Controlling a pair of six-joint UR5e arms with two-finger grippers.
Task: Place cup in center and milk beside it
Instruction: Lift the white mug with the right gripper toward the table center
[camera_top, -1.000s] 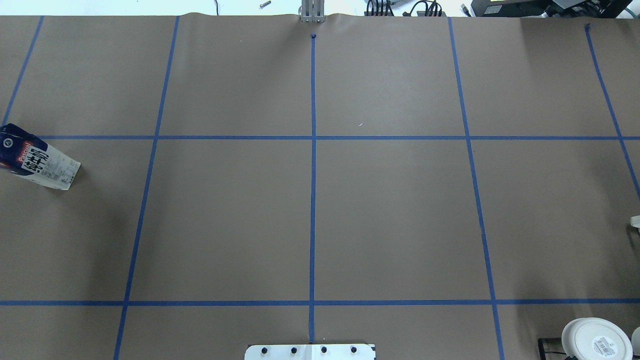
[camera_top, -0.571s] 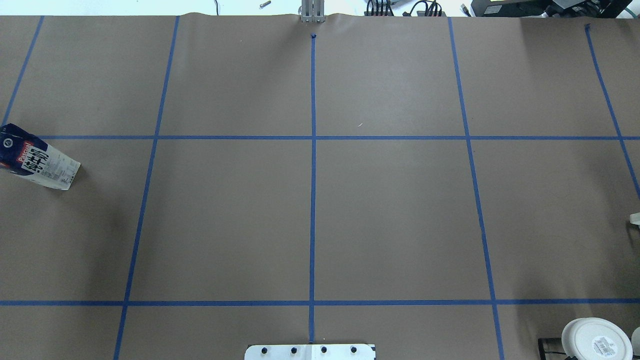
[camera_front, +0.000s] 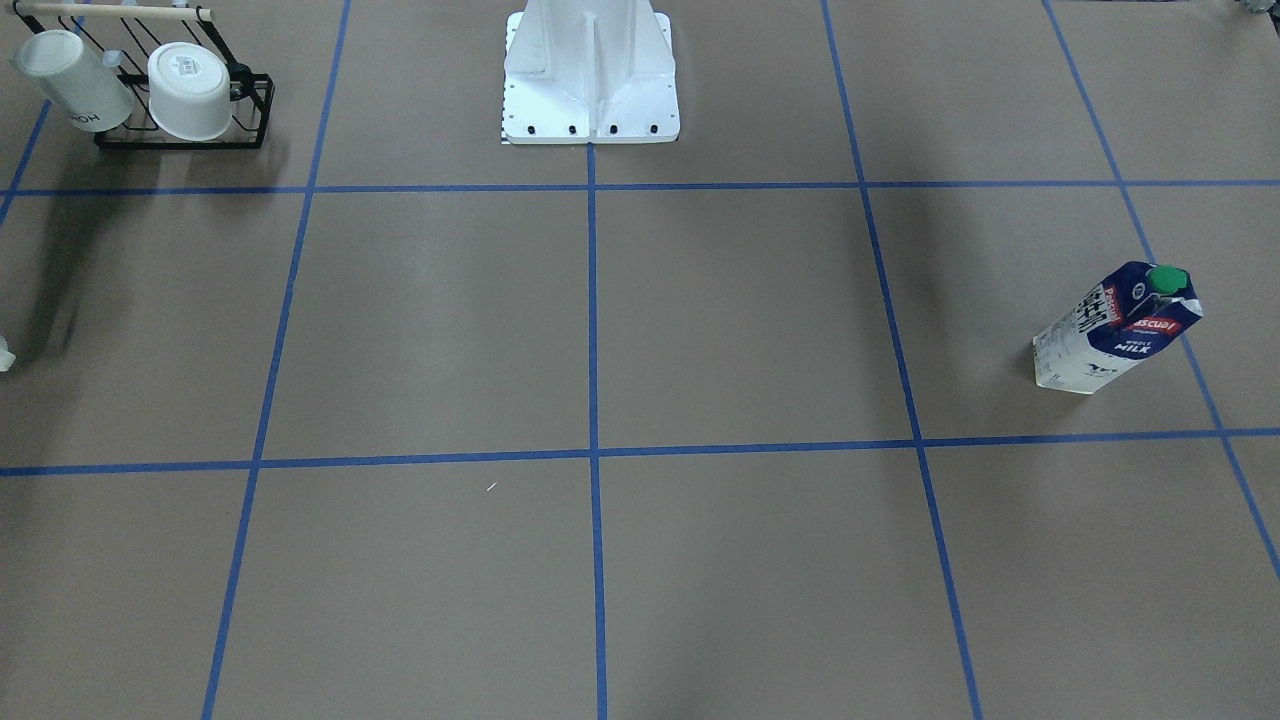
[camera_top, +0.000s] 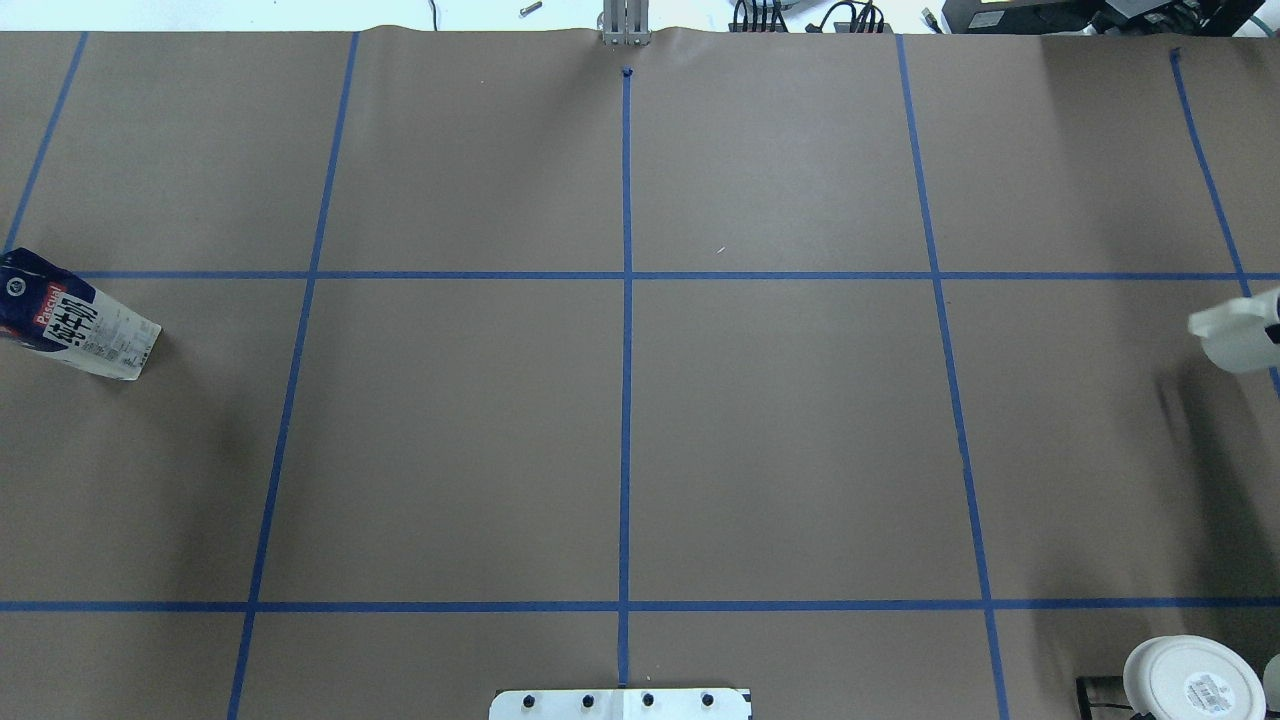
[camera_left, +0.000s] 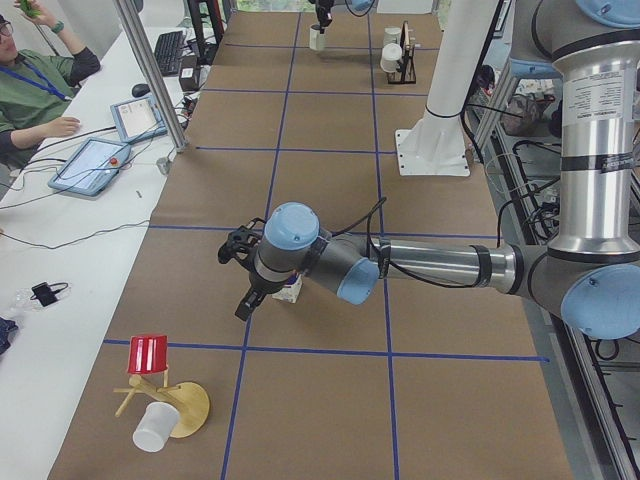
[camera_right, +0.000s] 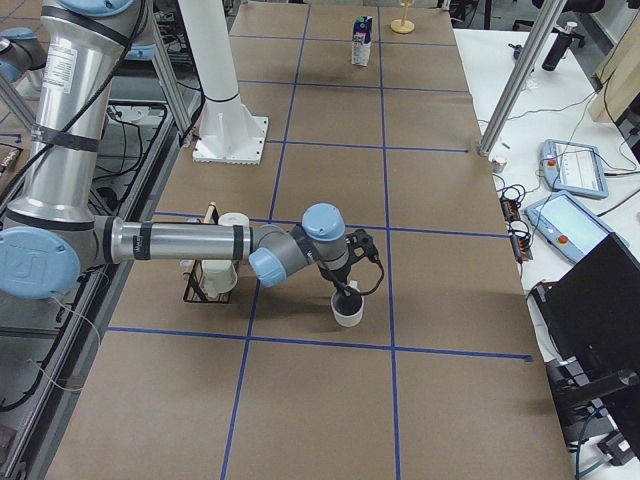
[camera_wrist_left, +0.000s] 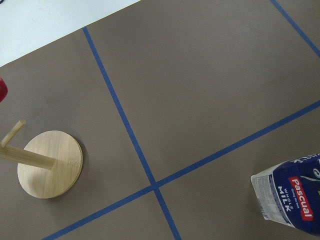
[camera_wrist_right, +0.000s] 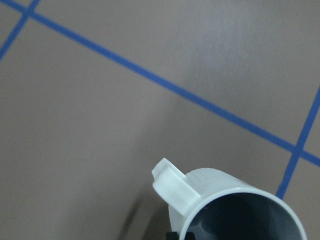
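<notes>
The cup (camera_top: 1238, 340), a white mug with a dark grey inside, shows at the right edge of the overhead view and fills the bottom of the right wrist view (camera_wrist_right: 235, 210). My right gripper (camera_right: 346, 291) is shut on its rim and holds it, right of the center (camera_top: 627, 420). The milk (camera_top: 80, 320) stands upright at the far left, also in the front view (camera_front: 1115, 330) and the left wrist view (camera_wrist_left: 295, 197). My left gripper (camera_left: 244, 298) hovers beside the carton, mostly hidden there; it is open.
A black rack (camera_front: 185, 120) with two other white cups stands near the robot's right. A wooden mug stand (camera_left: 165, 400) with a red cup and a white cup sits beyond the milk. The white robot base (camera_front: 590, 80) is at the near middle edge.
The cup has moved from the right edge further into the overhead view, away from the robot, and looks larger. The milk has not moved.
</notes>
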